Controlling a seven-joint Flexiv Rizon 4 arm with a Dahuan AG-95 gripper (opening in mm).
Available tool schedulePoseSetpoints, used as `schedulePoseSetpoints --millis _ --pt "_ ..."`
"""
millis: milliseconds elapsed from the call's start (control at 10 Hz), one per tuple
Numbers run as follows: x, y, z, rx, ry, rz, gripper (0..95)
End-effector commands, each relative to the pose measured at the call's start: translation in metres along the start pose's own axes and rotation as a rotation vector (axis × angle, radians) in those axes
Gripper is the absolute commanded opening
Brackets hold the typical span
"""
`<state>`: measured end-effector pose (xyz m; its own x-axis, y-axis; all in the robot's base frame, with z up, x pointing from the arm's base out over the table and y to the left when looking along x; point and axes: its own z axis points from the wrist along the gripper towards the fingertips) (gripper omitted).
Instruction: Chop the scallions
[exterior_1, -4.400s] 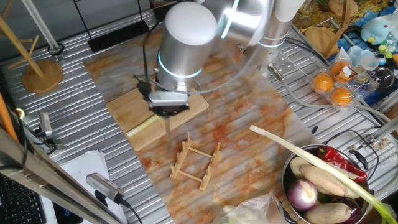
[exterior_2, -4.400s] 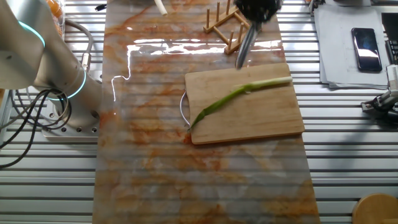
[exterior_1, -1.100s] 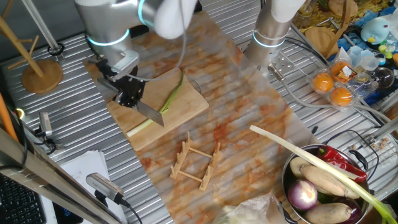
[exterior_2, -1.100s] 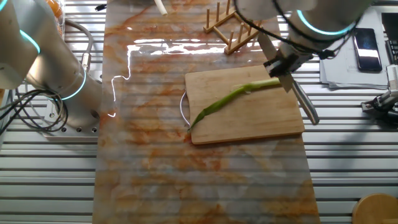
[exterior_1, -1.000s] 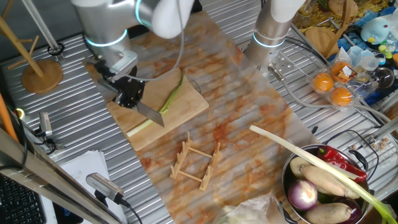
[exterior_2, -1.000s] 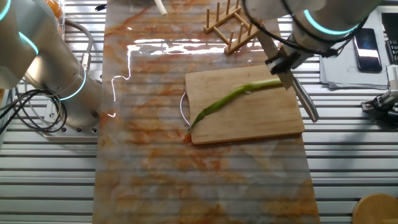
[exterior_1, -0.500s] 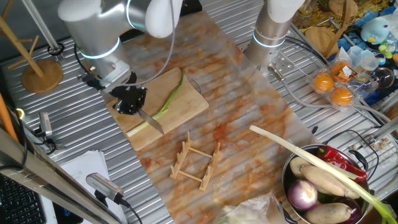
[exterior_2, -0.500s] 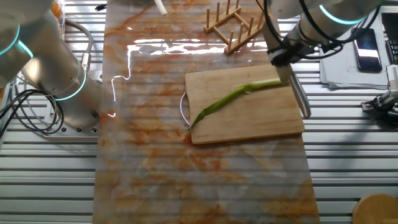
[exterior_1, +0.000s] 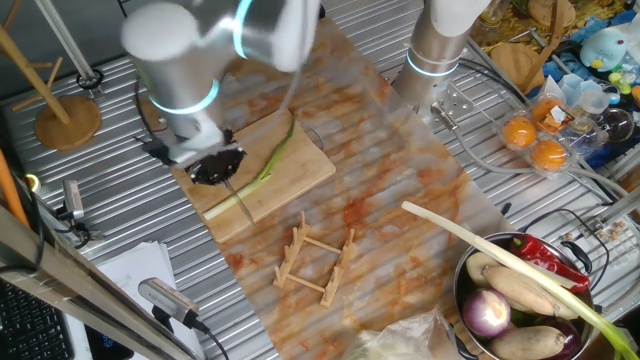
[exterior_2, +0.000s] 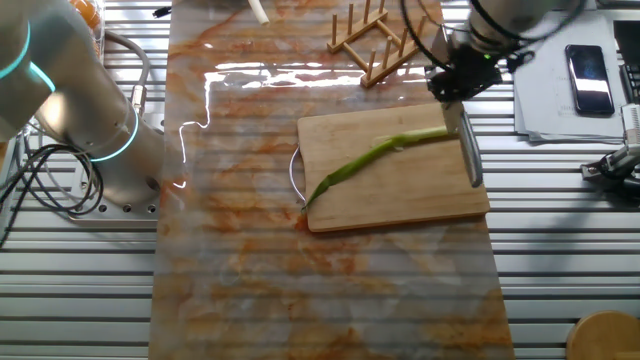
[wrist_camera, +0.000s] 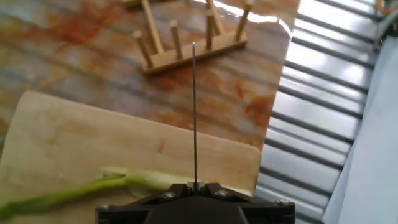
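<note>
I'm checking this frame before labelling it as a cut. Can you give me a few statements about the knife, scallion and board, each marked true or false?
1. The scallion lies on the cutting board. True.
2. The scallion is already in two pieces. False: it looks like one whole stalk.
3. The knife is near the scallion's pale root end. True.
4. The wooden rack stands on the cutting board. False: it stands on the mat beyond it.
5. The gripper holds nothing. False: it holds the knife.
</note>
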<state>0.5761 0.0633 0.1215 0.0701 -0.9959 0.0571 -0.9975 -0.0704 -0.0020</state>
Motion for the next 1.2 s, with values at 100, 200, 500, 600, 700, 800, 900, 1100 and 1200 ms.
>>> schedulePoseSetpoints --millis 100,200,500,600,700,800,900,1100,1200 --pt "0.0151 0.0035 0.0155 0.076 0.032 -0.061 0.0" --pt "0.0173 0.0036 0.0169 0.076 0.013 -0.07 0.0" --pt "0.0163 0.0029 0.0155 0.055 -0.04 -0.095 0.0" --pt "0.0158 0.0035 0.0135 0.054 -0.05 -0.109 0.0" --pt "0.0149 0.0033 0.0122 0.052 -0.053 -0.116 0.0" --pt "0.014 0.0031 0.011 0.048 -0.053 -0.124 0.0" --pt "0.0128 0.0019 0.01 0.038 -0.054 -0.14 0.0" --pt "0.0131 0.0013 0.0114 0.027 -0.059 -0.163 0.0" --pt "0.0128 0.0006 0.0127 0.014 -0.072 -0.165 0.0"
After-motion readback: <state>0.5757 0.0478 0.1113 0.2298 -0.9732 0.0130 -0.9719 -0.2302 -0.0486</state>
